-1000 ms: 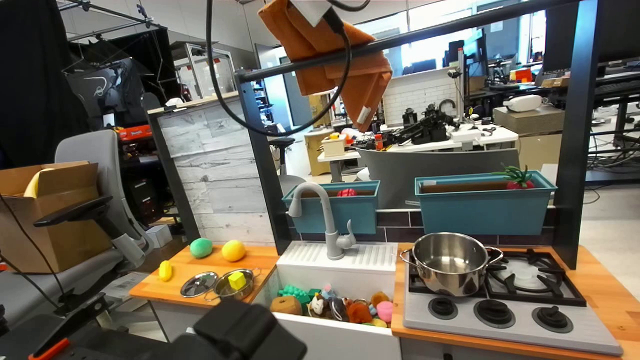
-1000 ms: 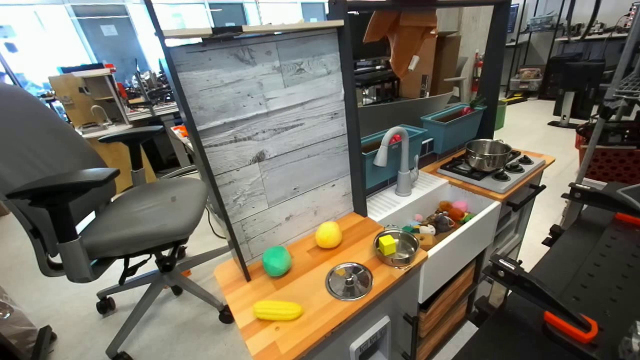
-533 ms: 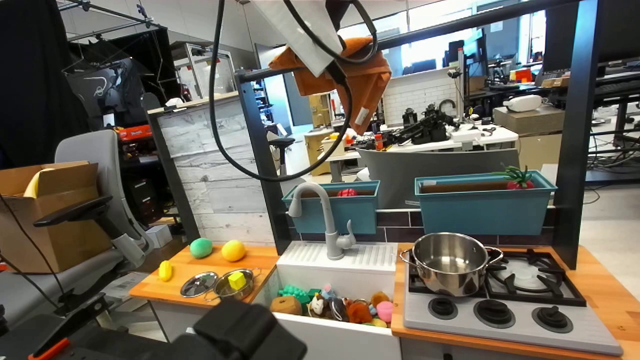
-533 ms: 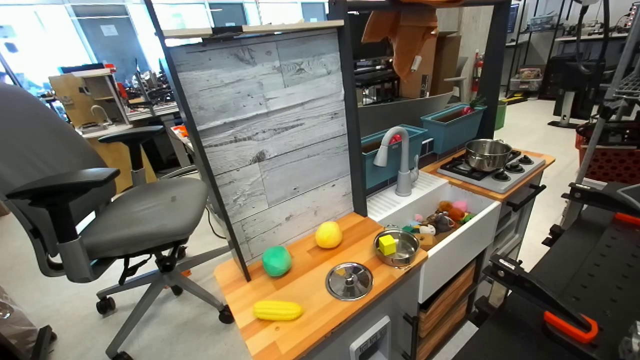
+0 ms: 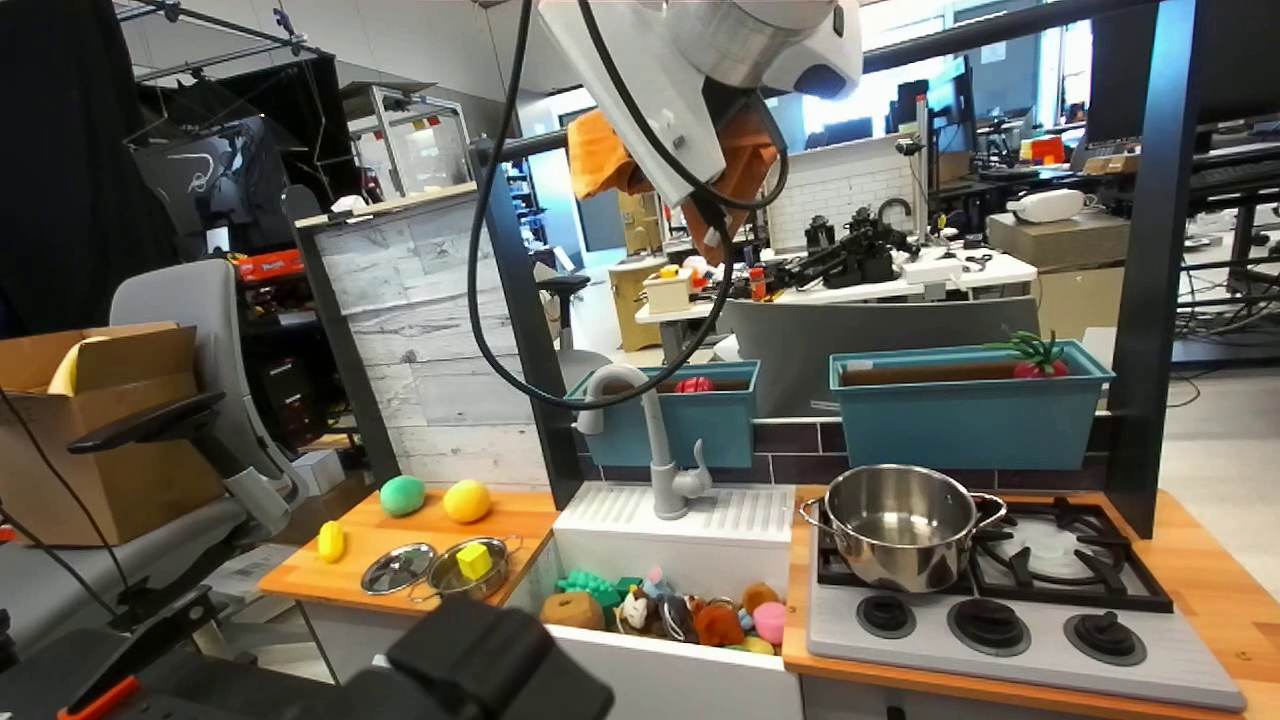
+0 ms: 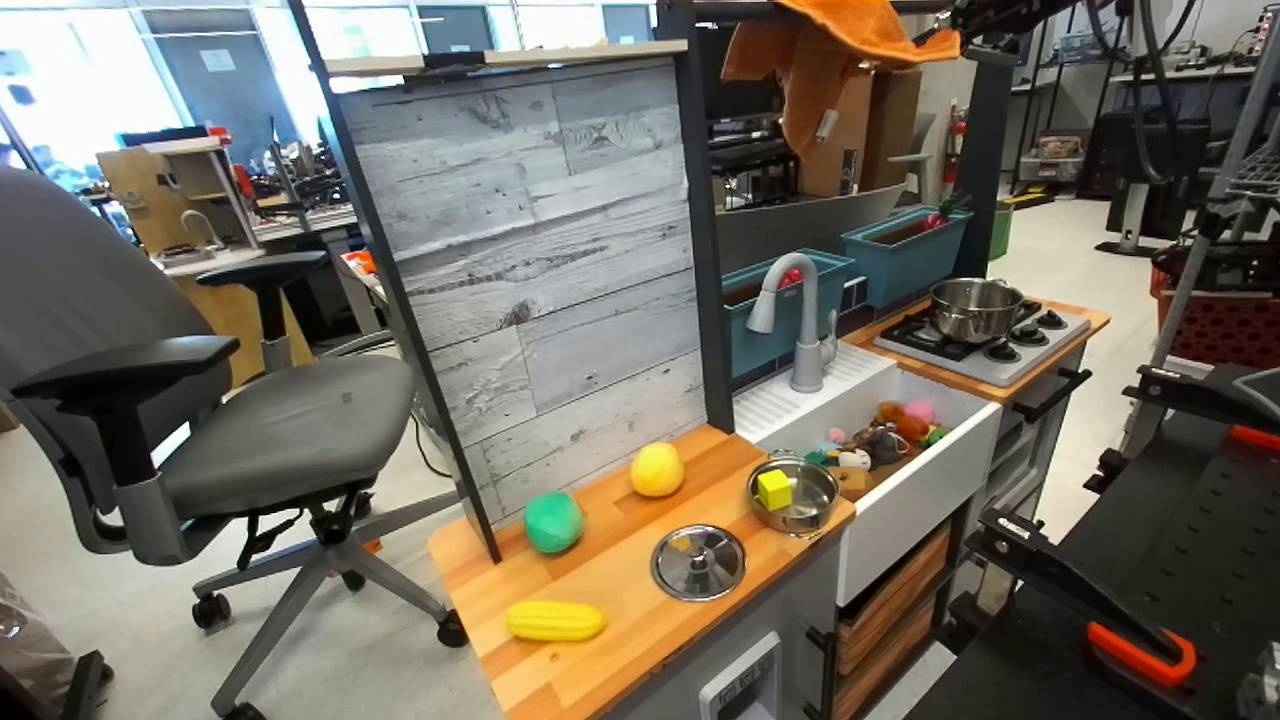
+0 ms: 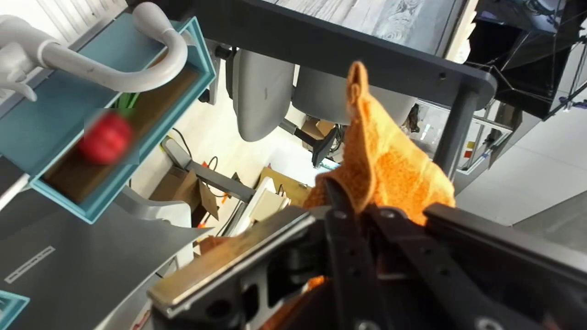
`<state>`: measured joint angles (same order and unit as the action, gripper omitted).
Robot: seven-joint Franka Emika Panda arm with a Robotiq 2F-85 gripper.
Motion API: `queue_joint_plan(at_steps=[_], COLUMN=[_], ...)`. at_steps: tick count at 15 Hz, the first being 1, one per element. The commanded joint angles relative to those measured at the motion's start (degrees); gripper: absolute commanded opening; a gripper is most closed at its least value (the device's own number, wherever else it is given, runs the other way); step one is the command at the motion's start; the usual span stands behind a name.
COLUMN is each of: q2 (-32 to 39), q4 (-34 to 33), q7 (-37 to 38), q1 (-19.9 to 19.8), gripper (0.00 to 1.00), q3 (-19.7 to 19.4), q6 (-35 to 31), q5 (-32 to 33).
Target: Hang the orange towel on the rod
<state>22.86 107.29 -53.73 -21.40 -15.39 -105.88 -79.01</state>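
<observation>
You have a fold of the orange towel (image 7: 399, 160) clenched in your pincer (image 7: 357, 204), cloth jutting out past its tips; in an exterior view the rest drapes over the rod (image 6: 742, 12) and hangs below it.

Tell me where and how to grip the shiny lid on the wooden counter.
Best by its central knob, probably, coming straight down: the lid lies flat on the counter, knob up, so its low rim looks hard to get under.
</observation>
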Motion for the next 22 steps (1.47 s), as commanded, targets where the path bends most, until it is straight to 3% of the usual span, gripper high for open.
queue_joint_plan(at_steps=[1, 22], q2=[5.9, 27.3], q4=[-7.5, -40.1], q7=[7.3, 40.4], q1=[0.2, -1.6], gripper=[0.01, 0.01], q3=[0.0, 6.0], q6=[0.5, 2.6], q5=[3.0, 14.0])
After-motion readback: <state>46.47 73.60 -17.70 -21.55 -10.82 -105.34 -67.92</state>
